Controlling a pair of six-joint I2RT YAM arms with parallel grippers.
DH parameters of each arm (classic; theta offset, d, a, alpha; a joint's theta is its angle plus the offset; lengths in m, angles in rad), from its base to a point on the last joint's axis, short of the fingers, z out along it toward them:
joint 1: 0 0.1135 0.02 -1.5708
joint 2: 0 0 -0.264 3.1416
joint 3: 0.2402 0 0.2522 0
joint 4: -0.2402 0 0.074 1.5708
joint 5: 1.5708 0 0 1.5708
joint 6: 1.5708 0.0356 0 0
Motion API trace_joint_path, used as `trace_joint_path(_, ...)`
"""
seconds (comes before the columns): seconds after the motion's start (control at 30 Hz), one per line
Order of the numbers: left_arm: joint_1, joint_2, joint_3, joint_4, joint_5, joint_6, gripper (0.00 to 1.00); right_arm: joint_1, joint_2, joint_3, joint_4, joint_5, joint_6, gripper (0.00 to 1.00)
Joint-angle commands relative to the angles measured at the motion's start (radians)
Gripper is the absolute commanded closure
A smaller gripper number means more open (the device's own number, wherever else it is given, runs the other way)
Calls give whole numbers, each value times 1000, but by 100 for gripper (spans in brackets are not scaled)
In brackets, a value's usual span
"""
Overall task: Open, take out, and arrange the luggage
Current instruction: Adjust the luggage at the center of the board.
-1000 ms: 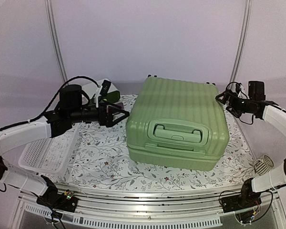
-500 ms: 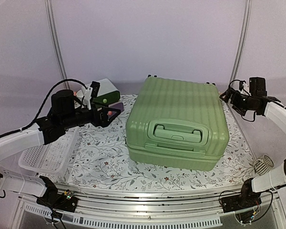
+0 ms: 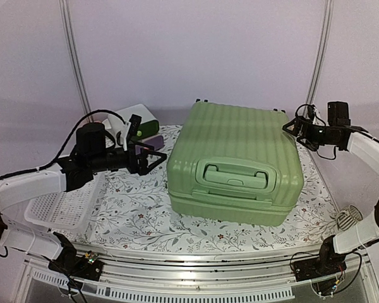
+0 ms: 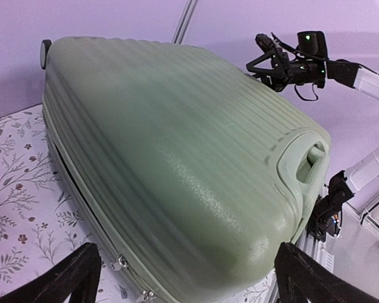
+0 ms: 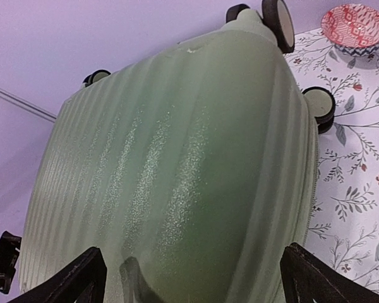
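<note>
at the near left, a white perforated basket [image 3: 60,205] sits on the edge of the flower-printed cloth [image 3: 139,211]. the luggage [image 3: 235,165] lies flat in the middle of the cloth, its shell halves together and its green handle [image 3: 235,175] facing the near edge. to its left the left gripper [image 3: 158,154] hangs above the cloth and points at the shell's side, fingers spread wide, grasping nothing, a gap between it and the case. further back on the right, the right gripper [image 3: 292,130] hovers by the far right corner of the luggage, fingers likewise spread and empty. a white-and-green drawer box [image 3: 139,118] stands at the far left. black wheels [image 5: 278,17] mark the case's far end, and a red patterned bowl [image 5: 355,25] rests on the cloth near them.
</note>
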Motion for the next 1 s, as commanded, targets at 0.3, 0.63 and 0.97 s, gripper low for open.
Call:
trace_joint_path(0.3, 2, 81, -16, 74, 134, -67, 2, 100, 274, 235, 112, -178, 21, 4)
trace_joint_path(0.63, -10, 44, -59, 66, 105, -77, 2, 114, 302, 343, 2, -25, -41, 6)
trace_joint_path(0.97, -11, -234, -210, 25, -16, 68, 2, 311, 35, 270, -146, 335, -265, 5)
